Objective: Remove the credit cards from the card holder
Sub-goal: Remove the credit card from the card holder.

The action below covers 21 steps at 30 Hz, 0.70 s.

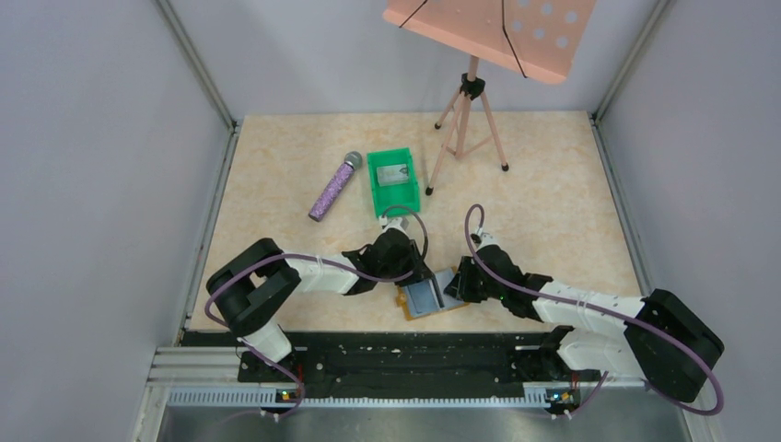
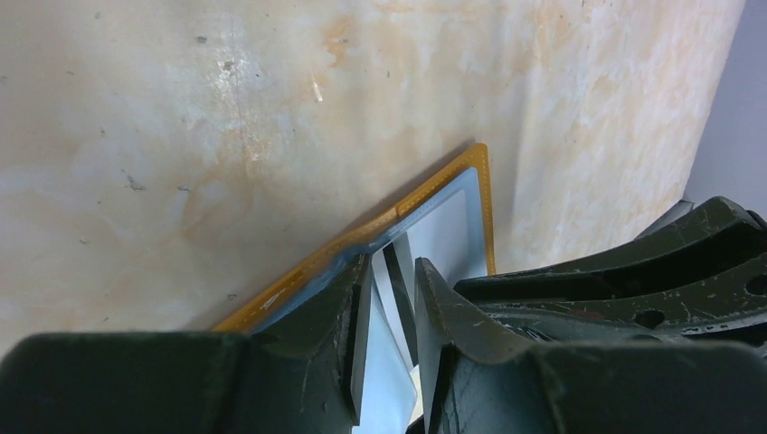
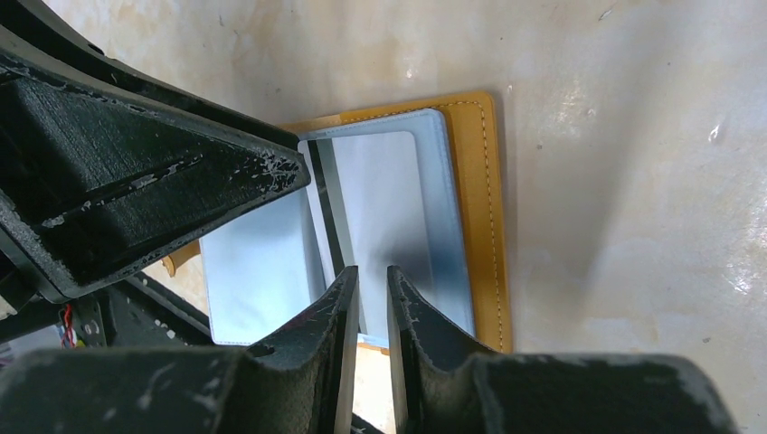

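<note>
The tan card holder (image 1: 429, 300) lies open on the table between my two grippers, pale blue pockets up. It also shows in the left wrist view (image 2: 362, 237) and the right wrist view (image 3: 472, 181). A silvery credit card (image 3: 380, 199) with a black stripe sits in its right pocket, and the card also shows in the left wrist view (image 2: 443, 233). My left gripper (image 1: 416, 274) (image 2: 395, 262) has its jaws narrowly apart over the striped edge. My right gripper (image 1: 458, 285) (image 3: 372, 269) is narrowly open and empty at the holder's near edge. Another silvery card (image 1: 393, 171) lies in the green bin (image 1: 376, 189).
A purple microphone (image 1: 333, 187) lies left of the bin. A pink music stand (image 1: 472, 101) on a tripod stands at the back right of the bin. Grey walls close in the table on three sides.
</note>
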### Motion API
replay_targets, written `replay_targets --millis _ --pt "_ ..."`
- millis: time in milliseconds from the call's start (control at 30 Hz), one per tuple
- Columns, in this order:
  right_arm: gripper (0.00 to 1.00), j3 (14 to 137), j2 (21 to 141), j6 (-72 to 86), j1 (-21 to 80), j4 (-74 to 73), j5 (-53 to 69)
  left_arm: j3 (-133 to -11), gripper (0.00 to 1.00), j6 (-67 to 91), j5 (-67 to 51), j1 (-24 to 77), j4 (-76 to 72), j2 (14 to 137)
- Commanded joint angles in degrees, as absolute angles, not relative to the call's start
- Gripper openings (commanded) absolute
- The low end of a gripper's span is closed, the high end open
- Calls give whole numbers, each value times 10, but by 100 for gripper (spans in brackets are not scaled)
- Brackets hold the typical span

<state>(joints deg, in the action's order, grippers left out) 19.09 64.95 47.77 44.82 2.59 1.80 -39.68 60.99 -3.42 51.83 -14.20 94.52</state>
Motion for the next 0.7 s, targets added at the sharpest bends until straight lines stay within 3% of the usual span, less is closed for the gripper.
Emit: replay_targets --millis 0,500,667 --pt "18 180 644 479 443 31 16 -388 29 607 -61 521 -164 953" --pt "18 180 640 480 443 27 13 -386 24 603 -80 521 -189 954" --pt "18 182 642 478 443 27 14 -382 15 603 -86 520 -203 950"
